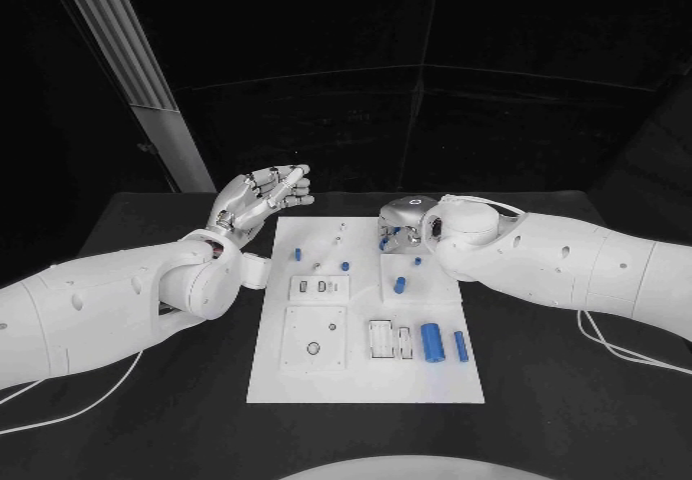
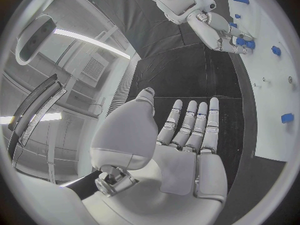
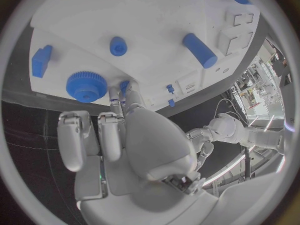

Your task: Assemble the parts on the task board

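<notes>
Table (image 1: 577, 400): black, carrying the board at its middle.
Task board (image 1: 361, 385): white plate, long axis running away from the robot.
Left hand (image 1: 260, 200): raised beside the board's far left corner, fingers apart, holding nothing.
Right hand (image 1: 407, 225): over the board's far right area, fingertips down at a blue gear (image 3: 84, 86); grip unclear.
Large blue cylinder (image 1: 430, 342): lying flat near right, long axis pointing away from the robot.

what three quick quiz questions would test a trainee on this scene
1. True or false: the left hand holds a blue part.
2. Which hand is over the task board? A) left B) right C) neither
3. What kind of blue part sits near the right hand fingertips in its wrist view?

Key: 1 false, it is open off the board's edge. 2 B. 3 a toothed gear.
</notes>
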`<state>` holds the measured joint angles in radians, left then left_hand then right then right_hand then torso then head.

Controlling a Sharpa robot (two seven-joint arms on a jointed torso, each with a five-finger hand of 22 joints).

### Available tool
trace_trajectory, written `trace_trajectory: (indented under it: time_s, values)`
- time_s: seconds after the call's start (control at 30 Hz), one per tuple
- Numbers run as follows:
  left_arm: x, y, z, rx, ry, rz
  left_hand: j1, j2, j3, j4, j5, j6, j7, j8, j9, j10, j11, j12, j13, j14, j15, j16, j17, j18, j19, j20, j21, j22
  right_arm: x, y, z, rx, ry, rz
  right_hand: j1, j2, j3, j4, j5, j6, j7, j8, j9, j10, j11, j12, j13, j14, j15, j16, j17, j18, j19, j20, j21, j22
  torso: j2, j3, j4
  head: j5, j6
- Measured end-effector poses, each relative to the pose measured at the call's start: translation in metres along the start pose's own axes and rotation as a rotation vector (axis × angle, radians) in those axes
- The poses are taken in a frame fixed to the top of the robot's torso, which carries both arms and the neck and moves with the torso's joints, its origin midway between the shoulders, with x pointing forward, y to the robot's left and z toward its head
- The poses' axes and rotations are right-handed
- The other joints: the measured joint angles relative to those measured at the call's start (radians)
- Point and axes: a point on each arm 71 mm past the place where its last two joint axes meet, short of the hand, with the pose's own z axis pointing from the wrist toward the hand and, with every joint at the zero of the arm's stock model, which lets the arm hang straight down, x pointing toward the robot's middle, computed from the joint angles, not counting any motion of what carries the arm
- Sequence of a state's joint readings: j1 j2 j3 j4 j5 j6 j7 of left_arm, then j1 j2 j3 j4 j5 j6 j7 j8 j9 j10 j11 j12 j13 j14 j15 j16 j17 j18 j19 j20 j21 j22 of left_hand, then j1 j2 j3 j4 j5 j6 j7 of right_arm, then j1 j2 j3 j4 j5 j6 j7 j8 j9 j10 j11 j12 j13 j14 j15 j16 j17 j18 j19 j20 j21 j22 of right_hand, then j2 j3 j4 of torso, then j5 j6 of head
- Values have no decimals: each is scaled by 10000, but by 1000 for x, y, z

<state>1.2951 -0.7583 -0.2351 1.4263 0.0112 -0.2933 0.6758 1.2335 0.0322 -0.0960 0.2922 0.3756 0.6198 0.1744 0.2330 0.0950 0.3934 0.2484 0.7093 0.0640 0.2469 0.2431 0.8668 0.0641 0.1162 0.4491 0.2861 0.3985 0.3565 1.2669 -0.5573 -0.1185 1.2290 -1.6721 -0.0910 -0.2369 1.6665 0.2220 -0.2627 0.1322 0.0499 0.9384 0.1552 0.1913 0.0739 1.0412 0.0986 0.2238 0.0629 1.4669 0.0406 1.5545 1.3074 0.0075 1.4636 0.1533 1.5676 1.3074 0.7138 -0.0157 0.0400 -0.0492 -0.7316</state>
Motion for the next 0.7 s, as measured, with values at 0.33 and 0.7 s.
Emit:
trace_trajectory:
  time_s: [0.33,0.7]
  values:
    - [0,0,0,1,10,-6,8,8,0,0,41,0,0,-1,1,0,0,0,0,0,0,0,0,0,0,0,0,0,0,-1,-2,0,-163,53,249,36,70,-8,-58,646,-40,165,0,795,-132,-160,-21,-2,-142,0,0,1,-1,-145,0,0,7,-6,7,38,52]
    - [0,0,0,0,13,-12,40,40,0,0,46,0,0,-2,-1,0,0,0,0,0,0,0,-1,0,0,0,0,1,-5,4,-12,-504,-1380,426,394,48,40,100,-96,776,33,163,-5,1061,-110,-462,-20,-2,-142,0,0,0,36,-182,0,0,10,-5,12,137,151]
